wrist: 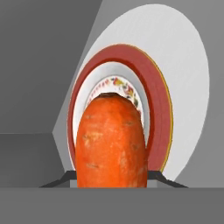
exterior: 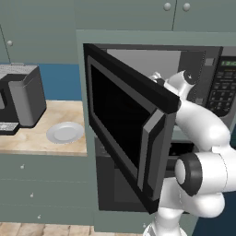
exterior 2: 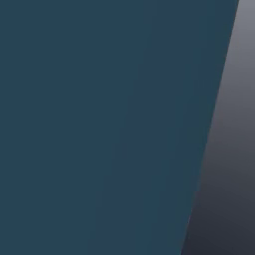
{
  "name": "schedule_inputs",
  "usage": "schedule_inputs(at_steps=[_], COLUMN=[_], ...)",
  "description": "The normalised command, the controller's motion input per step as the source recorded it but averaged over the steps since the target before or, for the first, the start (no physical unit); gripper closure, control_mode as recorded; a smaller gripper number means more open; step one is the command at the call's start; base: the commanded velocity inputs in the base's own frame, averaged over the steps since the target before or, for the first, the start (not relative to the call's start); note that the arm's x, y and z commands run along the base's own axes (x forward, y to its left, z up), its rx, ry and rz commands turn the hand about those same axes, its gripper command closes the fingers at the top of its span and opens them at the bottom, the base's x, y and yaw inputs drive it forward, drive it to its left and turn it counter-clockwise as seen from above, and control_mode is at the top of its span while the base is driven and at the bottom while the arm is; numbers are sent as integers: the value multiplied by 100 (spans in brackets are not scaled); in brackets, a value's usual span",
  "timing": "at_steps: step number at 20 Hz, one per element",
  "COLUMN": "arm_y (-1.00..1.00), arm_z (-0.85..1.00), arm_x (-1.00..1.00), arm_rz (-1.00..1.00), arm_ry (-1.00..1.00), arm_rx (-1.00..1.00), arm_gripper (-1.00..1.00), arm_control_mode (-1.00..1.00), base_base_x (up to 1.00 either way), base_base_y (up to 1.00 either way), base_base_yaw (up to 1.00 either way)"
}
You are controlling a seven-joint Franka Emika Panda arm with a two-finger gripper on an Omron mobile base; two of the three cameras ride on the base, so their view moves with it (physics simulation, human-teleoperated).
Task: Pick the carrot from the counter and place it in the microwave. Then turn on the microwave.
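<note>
The microwave (exterior: 156,115) stands wide open in front of me, built into the grey-green cabinet column. Its door (exterior: 126,126) swings out to my left and toward the base, its free edge reaching down near my elbow joint. That leaves the mouth of the cavity clear on the right side, between the door's edge and the keypad (exterior: 223,87) with its green display. The pale grey walls of the cavity (wrist: 48,65) close around my hand: one wall runs up at the left of the hand view, with its floor edge low beside it, so room is tight there and looser toward the right.

My arm (exterior: 203,138) rises from the lower right of the left base view, bends at the dark-ringed elbow and reaches forward and up, the wrist passing behind the door's top corner into the opening.

Left of the cabinet, the counter (exterior: 41,138) carries a round grey plate (exterior: 65,132) and a dark and grey coffee machine, both well apart from me.

Inside, a white turntable disc (wrist: 183,65) bears a plate with a dark red rim and floral centre (wrist: 157,105), seen tilted in the hand view.

My gripper (wrist: 111,177) is pinching the carrot (wrist: 111,144) between its fingertips (wrist: 65,177); the orange stub stands out along the gripper, in front of the red-rimmed plate.
</note>
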Motion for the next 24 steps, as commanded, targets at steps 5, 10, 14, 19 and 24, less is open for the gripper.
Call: schedule_inputs(at_steps=[5,10,14,19,24], arm_y=[0,0,0,0,0], arm_z=[-12,-6,-4,-6,-10], arm_x=[15,14,14,12,9], arm_rz=[0,0,0,0,0], arm_ry=[0,0,0,0,0], arm_rx=[0,0,0,0,0], arm_gripper=[100,100,100,100,100], arm_control_mode=[-100,-100,-100,-100,-100], base_base_x=[0,0,0,0,0], base_base_y=[0,0,0,0,0], base_base_yaw=[0,0,0,0,0])
